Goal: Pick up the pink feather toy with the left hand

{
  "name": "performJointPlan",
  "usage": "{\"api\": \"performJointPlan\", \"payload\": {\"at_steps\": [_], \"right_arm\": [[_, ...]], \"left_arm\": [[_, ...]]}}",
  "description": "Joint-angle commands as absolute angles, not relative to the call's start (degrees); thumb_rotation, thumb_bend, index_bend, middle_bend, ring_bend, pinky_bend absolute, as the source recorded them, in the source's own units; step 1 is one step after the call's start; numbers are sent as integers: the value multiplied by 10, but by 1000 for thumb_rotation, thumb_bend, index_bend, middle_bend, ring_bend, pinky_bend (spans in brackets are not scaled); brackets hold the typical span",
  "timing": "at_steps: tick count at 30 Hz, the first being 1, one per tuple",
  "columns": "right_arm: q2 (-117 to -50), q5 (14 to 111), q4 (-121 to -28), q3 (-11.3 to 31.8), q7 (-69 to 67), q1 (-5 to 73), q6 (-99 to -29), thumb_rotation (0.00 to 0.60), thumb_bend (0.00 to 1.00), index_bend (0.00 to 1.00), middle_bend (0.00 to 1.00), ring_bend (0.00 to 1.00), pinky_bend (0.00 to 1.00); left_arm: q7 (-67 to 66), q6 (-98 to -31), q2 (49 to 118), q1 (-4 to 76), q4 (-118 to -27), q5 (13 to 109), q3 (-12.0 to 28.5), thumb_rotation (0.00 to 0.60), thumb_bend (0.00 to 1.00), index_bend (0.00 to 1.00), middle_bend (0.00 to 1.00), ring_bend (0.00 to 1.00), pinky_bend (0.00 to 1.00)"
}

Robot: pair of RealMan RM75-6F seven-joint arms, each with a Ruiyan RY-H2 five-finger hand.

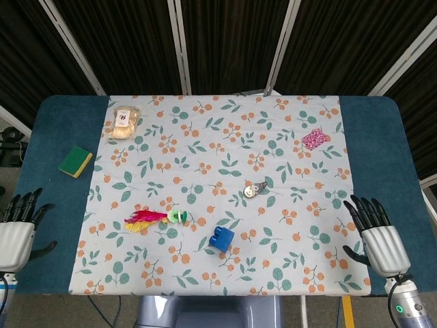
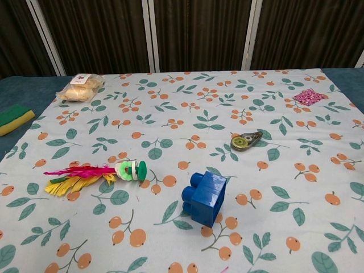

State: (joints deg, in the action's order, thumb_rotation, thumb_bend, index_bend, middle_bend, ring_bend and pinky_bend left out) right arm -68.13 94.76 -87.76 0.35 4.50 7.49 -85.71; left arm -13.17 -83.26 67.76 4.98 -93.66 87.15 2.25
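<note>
The pink feather toy lies flat on the floral cloth, pink and yellow feathers pointing left and green-white discs at its right end; the chest view shows the feather toy at the left. My left hand hovers over the blue table edge, well to the left of the toy, fingers apart and holding nothing. My right hand stays at the near right corner, fingers spread and empty. Neither hand appears in the chest view.
A blue toy block sits right of the feather toy. A tape dispenser lies mid-cloth, a pink scrubber far right, a bagged snack far left, and a green-yellow sponge on the blue table.
</note>
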Motion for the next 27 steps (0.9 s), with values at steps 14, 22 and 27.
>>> {"api": "performJointPlan", "payload": {"at_steps": [14, 22, 27], "right_arm": [[-679, 946, -876, 4, 33, 75, -857, 600, 85, 0, 0, 0, 0], [-678, 946, -876, 5, 31, 75, -857, 600, 86, 1, 0, 0, 0], [-678, 945, -877, 5, 29, 75, -857, 600, 87, 0, 0, 0, 0]], "left_arm": [[-265, -748, 842, 131, -863, 840, 43, 600, 237, 473, 0, 0, 0], [-290, -728, 905, 151, -814, 815, 50, 600, 285, 502, 0, 0, 0], [-297, -722, 928, 164, -798, 802, 58, 600, 317, 508, 0, 0, 0]]}}
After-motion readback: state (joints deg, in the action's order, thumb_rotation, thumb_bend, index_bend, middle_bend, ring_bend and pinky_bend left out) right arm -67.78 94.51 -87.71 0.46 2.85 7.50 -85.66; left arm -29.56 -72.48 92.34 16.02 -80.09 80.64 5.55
